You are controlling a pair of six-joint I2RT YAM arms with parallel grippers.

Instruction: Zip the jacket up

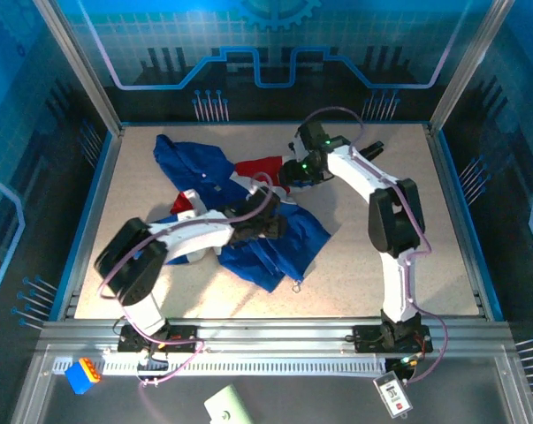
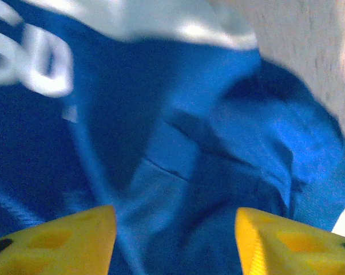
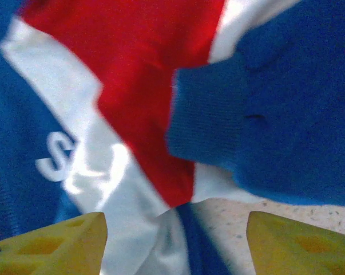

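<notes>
Jacket [image 1: 279,243]: royal blue, with red and white diagonal panels and white lettering. Table [image 1: 337,283]: beige, finely speckled. Left gripper [image 2: 175,246] and right gripper [image 3: 175,246]: fingers [image 2: 63,240] yellow. Backdrop [image 1: 275,44]: blue circuit-line pattern.

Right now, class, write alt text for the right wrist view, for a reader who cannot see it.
A rumpled jacket lies close beneath the right gripper: a red panel edged in white, blue fabric on both sides, a white letter S at left. The yellow fingertips stand apart, mostly jacket fabric between them.

jacket [image 1: 288,246] on table [image 1: 372,256]; l hand [image 1: 277,228] over front, r hand [image 1: 293,181] rear
</notes>
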